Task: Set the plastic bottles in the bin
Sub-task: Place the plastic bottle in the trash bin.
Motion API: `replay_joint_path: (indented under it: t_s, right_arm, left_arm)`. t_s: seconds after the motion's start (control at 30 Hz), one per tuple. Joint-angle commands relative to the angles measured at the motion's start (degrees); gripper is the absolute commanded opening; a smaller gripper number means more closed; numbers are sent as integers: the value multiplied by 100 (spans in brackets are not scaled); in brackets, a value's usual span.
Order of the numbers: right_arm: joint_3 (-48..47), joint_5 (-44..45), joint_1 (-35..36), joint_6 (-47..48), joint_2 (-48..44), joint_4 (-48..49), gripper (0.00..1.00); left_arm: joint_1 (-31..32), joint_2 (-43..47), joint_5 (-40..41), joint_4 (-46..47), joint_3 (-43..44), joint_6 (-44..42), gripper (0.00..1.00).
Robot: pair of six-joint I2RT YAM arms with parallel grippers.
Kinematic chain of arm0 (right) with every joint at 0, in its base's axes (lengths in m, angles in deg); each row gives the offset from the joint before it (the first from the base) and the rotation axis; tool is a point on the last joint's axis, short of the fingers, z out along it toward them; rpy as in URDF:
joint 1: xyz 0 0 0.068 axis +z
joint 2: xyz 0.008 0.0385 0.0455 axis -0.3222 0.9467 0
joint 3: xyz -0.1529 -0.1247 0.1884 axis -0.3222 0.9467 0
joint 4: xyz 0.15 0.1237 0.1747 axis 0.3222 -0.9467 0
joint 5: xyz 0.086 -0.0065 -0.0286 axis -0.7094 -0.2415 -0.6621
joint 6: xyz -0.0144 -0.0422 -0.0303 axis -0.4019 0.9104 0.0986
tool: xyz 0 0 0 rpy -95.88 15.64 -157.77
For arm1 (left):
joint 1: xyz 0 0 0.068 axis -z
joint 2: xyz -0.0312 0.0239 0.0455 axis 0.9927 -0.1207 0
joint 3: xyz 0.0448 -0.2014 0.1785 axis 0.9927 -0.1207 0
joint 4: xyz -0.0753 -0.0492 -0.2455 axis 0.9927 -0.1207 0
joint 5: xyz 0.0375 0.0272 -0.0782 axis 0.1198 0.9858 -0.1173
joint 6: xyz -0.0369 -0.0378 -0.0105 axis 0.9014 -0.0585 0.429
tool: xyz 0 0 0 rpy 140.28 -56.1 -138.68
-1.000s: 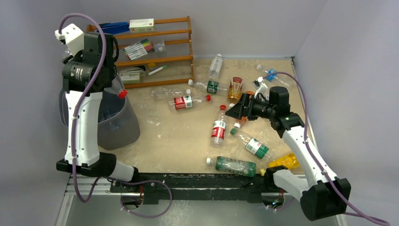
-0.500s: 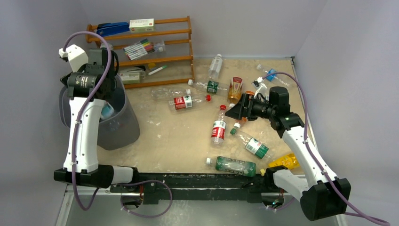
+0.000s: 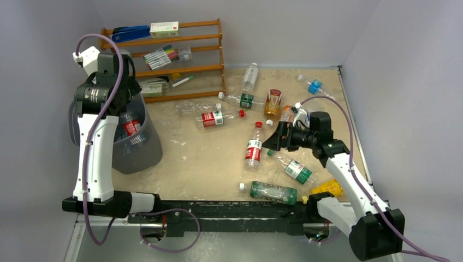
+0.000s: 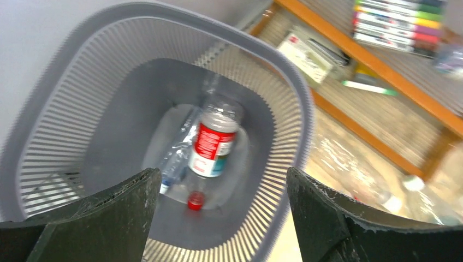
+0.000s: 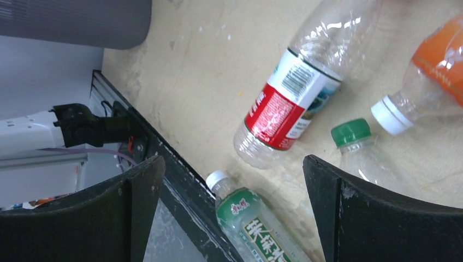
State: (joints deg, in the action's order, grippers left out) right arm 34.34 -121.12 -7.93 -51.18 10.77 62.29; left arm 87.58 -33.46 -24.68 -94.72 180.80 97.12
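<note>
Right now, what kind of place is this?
Probably a robot test bench, not a home or shop: plain grey walls box in a table, bottles lie strewn beside a bin, and a wooden rack of markers stands at the back.

The sandy tabletop (image 3: 202,164) is surveyed from high above its near edge. The grey perforated plastic bin (image 4: 82,93) is viewed closely from above by the left wrist camera, and a red-labelled clear bottle (image 5: 289,103) by the right. Both are shared with the overhead view.
</note>
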Motion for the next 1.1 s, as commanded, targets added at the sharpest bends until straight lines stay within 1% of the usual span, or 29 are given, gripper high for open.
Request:
replay_joint_path:
  t_s: [0.0,0.1,0.13,0.17,0.27,0.3,0.33,0.4,0.43,0.47,0.5,0.57,0.6,0.67,0.73,0.8,0.87,0.9,0.97,1.0,1.07]
  right_arm:
    - [295,-54,20,97,-226,112,100]
    - [403,-150,20,-4,-331,251,100]
    - [392,-152,20,-43,-366,248,100]
    - [387,-146,16,-120,-426,256,100]
    - [335,57,20,-447,-647,289,100]
    - [340,-27,20,-549,-726,353,100]
    - [353,-187,20,-613,-809,423,100]
    - [431,-770,20,-679,-947,617,100]
    - [484,-829,20,-702,-1003,707,100]
    - [563,-831,20,-760,-1055,824,100]
    - [743,-910,20,-868,-1083,1032,100]
    - [1148,-1081,20,-1232,-1083,1656,100]
    - [1324,-1114,20,-1389,-1061,1818,100]
    - [1603,-1154,20,-1397,-977,1875,100]
    - [1687,-1106,20,-1109,-834,1486,100]
    - [1605,-1058,20,-740,-761,907,100]
    - [1437,-857,20,-318,-878,221,100]
    - [1310,-715,20,-218,-981,46,100]
    - [1051,-462,20,15,-1290,-499,100]
    - [928,-377,20,57,-1435,-656,100]
    - [714,-264,20,4,-1739,-874,100]
  left_arm:
    - [-21,67,-1373,413,550,-212,85]
    - [40,59,-2068,835,626,-126,85]
    - [159,33,-2197,1004,634,-101,85]
    - [336,-19,-2170,1117,641,-87,86]
    - [1154,-378,-1608,1115,1091,-78,86]
    - [1346,-465,-1582,1200,1127,-63,86]
    - [1461,-521,-1798,1385,1085,-30,86]
    - [1739,-623,-2247,1882,899,108,86]
    - [1929,-697,-2384,2143,852,159,86]
    - [2164,-885,-2378,2284,908,174,86]
    - [2419,-1046,-2206,2341,1015,162,87]
    - [2870,-1378,-1910,2371,1268,71,87]
    - [3029,-1510,-1799,2430,1322,22,87]
    - [3275,-1780,-1773,2596,1335,-28,87]
    - [3596,-2133,-1723,2651,1464,-171,87]
    - [3816,-2550,-1418,2510,1758,-348,87]
    - [3928,-2885,-1028,2382,1896,-537,87]
    - [3941,-3033,-777,2300,1935,-626,87]
    - [3939,-3231,-240,2124,1904,-822,90]
    - [3942,-3282,60,2105,1786,-960,91]
    - [3907,-3340,363,2217,1434,-1370,92]
